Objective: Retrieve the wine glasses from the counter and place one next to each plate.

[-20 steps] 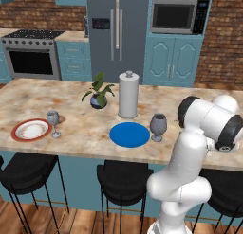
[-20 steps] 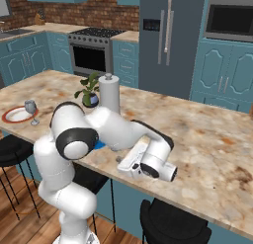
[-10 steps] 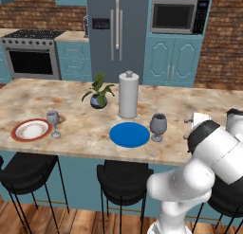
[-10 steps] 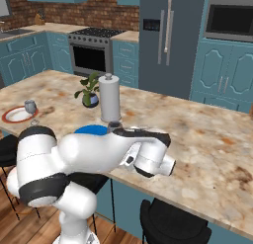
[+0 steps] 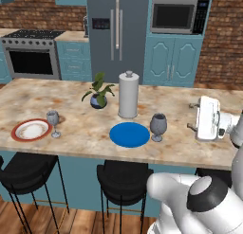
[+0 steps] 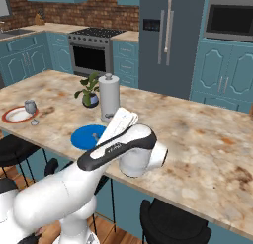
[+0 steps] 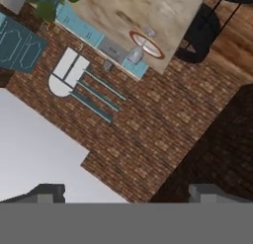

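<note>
On the mottled counter [image 5: 85, 133], a small thin-stemmed wine glass [image 5: 53, 120] stands just right of the white plate with the red-brown rim [image 5: 31, 130]. A larger dark-bowled wine glass [image 5: 158, 126] stands at the right edge of the blue plate [image 5: 129, 134]. My gripper [image 5: 191, 116] hovers over the counter to the right of the larger glass, pointing left, open and holding nothing. In the rolled hand view its fingertips [image 7: 47, 190] sit wide apart, with the white plate [image 7: 147, 44] and small glass [image 7: 136, 54] far off. In the right base view my arm hides the larger glass; the blue plate [image 6: 84, 137] shows beside it.
A blue plant pot [image 5: 98, 101] and a tall paper towel roll [image 5: 128, 94] stand behind the blue plate. Black stools [image 5: 124, 177] line the counter's near side. The right half of the worktop [image 6: 207, 144] is bare stone.
My arm has swung its elbow down toward the front, and the hand still sits to the right of the larger glass. Glasses and plates have not moved.
</note>
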Robot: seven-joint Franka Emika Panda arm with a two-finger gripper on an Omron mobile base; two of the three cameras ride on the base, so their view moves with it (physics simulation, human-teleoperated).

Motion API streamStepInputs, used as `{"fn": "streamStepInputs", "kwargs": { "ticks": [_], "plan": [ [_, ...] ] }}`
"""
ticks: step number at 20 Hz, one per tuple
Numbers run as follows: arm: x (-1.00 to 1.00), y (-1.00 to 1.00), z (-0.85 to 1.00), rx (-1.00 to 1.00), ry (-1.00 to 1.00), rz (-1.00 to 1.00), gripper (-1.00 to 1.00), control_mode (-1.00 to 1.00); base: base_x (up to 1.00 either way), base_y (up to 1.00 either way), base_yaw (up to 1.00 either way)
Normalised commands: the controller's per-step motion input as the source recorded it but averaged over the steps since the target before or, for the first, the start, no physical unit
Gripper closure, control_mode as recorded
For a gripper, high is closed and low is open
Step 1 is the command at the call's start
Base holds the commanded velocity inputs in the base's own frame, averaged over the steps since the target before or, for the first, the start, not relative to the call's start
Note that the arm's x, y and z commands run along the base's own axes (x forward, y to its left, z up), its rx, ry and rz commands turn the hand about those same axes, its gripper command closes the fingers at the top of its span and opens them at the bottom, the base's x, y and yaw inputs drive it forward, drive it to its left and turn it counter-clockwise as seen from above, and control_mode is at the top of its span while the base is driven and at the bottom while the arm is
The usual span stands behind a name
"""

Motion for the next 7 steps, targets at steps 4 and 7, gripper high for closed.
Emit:
{"fn": "streamStepInputs", "kwargs": {
  "ticks": [4, 7],
  "plan": [
    [-0.73, 0.18, 1.00, 0.00, -0.25, 0.00, -1.00, -1.00, 0.00, 0.00, 0.00],
    [-0.85, 0.24, 1.00, 0.00, -0.28, 0.01, -1.00, -1.00, 0.00, 0.00, 0.00]
  ]
}}
